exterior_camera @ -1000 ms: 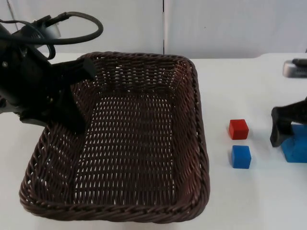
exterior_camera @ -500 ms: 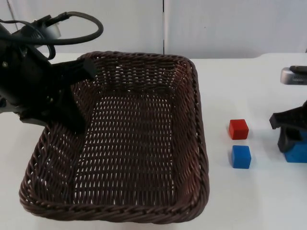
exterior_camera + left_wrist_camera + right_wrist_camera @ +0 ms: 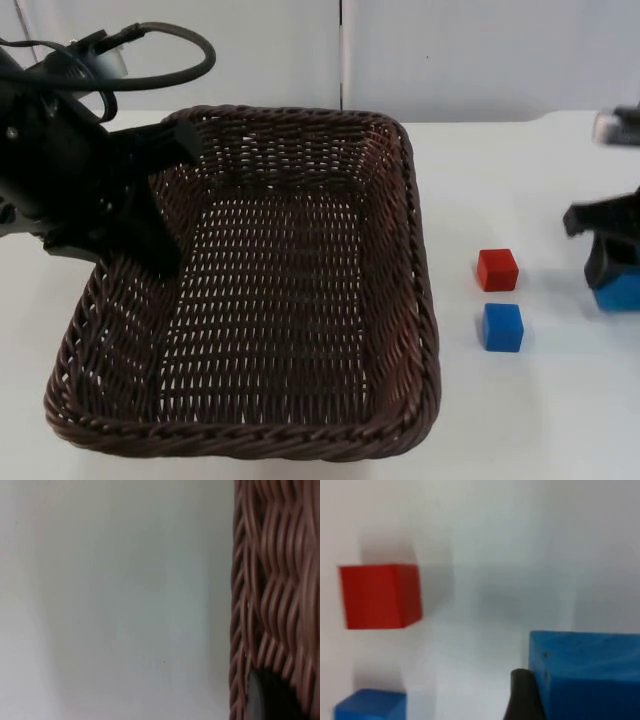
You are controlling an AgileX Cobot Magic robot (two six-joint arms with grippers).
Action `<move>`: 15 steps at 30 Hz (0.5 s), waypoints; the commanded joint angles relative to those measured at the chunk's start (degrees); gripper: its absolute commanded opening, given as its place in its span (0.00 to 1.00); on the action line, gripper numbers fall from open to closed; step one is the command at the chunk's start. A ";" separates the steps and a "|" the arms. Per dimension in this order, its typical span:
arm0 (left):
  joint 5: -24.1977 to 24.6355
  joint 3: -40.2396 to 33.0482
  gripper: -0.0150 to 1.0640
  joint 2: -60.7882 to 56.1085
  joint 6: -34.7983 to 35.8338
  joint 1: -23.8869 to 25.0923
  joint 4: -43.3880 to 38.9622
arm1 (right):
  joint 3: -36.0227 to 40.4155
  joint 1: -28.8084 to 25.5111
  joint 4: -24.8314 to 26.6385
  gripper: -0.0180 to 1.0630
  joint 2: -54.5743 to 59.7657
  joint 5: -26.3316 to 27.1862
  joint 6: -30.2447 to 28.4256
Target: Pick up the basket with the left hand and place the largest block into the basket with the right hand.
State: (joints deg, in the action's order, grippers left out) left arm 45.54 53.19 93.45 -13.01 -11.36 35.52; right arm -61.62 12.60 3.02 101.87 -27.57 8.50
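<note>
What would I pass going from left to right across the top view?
Left hand gripping the basket → red block and small blue block, one nearly behind the other → right hand on the big blue block.

Both arms are matte black with blocky, angular housings, the left claw [image 3: 150, 215] ending in broad flat black fingers, the right claw [image 3: 612, 262] likewise black, its rounded dark fingertip [image 3: 522, 697] narrow and smooth.
</note>
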 commanded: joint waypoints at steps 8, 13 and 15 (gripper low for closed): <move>-0.01 0.04 0.01 -0.91 -0.18 0.12 1.47 | -0.15 0.18 -1.88 0.01 -14.99 -7.81 -0.59; -0.35 0.04 0.01 -0.91 -0.18 0.12 1.47 | -0.15 0.18 -3.56 0.01 -21.15 -10.25 -0.59; -0.46 0.04 0.01 -0.91 -0.18 0.12 1.47 | -0.15 0.18 -4.28 0.01 -22.43 -10.56 -0.59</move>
State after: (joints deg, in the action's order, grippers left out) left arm 45.31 53.19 93.45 -13.01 -11.36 35.52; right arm -61.62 12.60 -0.33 81.08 -37.10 8.03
